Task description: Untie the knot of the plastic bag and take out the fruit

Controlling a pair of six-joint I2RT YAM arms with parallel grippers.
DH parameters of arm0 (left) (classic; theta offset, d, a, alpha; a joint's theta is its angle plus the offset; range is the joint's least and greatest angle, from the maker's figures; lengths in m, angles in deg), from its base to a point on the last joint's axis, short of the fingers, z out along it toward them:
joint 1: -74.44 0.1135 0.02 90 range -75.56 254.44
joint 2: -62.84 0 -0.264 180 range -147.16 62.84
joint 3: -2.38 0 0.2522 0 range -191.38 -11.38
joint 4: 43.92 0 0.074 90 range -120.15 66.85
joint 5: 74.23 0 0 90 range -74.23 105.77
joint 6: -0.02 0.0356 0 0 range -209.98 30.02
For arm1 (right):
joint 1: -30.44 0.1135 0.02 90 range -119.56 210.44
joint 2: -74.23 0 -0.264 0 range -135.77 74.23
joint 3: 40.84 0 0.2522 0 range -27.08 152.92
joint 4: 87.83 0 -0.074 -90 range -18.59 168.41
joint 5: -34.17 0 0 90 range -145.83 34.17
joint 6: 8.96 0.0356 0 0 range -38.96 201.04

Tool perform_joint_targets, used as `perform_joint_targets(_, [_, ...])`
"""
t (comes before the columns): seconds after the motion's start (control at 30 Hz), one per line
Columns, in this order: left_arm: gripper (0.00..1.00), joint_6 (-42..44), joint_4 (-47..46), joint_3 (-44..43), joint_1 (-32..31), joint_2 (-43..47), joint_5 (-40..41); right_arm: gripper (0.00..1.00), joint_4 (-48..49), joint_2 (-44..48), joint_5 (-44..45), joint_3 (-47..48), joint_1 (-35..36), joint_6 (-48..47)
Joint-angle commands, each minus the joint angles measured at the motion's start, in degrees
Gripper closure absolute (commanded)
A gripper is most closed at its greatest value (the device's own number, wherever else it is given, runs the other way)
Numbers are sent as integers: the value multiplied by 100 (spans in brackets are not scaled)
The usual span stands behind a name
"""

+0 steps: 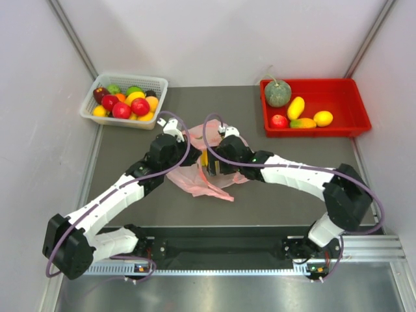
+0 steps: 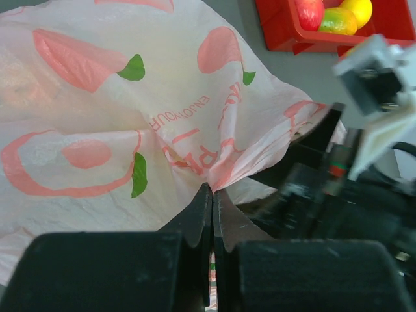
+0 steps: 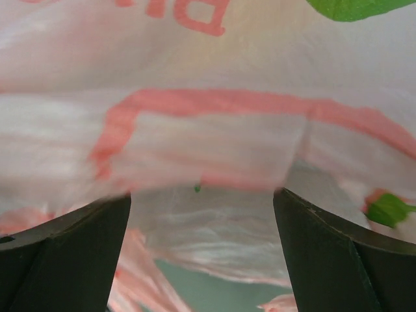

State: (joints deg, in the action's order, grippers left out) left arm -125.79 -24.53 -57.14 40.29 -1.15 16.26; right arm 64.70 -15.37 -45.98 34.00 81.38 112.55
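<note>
The pink plastic bag lies crumpled at the table's middle, between my two grippers. My left gripper is shut on a pinched fold of the bag and also shows in the top view. My right gripper is open, with bag plastic stretched close in front of its fingers; in the top view it sits at the bag. A yellow patch, perhaps bananas, shows between the grippers. The grey-green melon sits in the red tray. The knot is hidden.
The red tray at the back right also holds yellow mangoes, a lemon and a small red apple; it also shows in the left wrist view. A white basket of small mixed fruits stands at the back left. The right arm's black body is close beside my left gripper.
</note>
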Motion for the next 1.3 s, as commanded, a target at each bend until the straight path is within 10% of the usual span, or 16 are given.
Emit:
perform_joint_targets(0.0, [100,22,-167,-179,23,79,-14,10,536,-320,333,325,92,224])
perform_joint_targets(0.37, [100,-57,-290,-39,23,79,-374,9,784,-1542,834,1106,-22,506])
perform_joint_targets(0.6, [100,-110,-387,84,23,106,-436,64,677,-1543,949,897,-93,313])
perform_joint_targets(0.9, [100,-163,-501,137,23,27,-480,100,291,-621,888,405,-145,-293])
perform_joint_targets(1.27, [100,-171,-519,102,23,-88,-462,100,-324,1102,-3074,-114,-927,-1172])
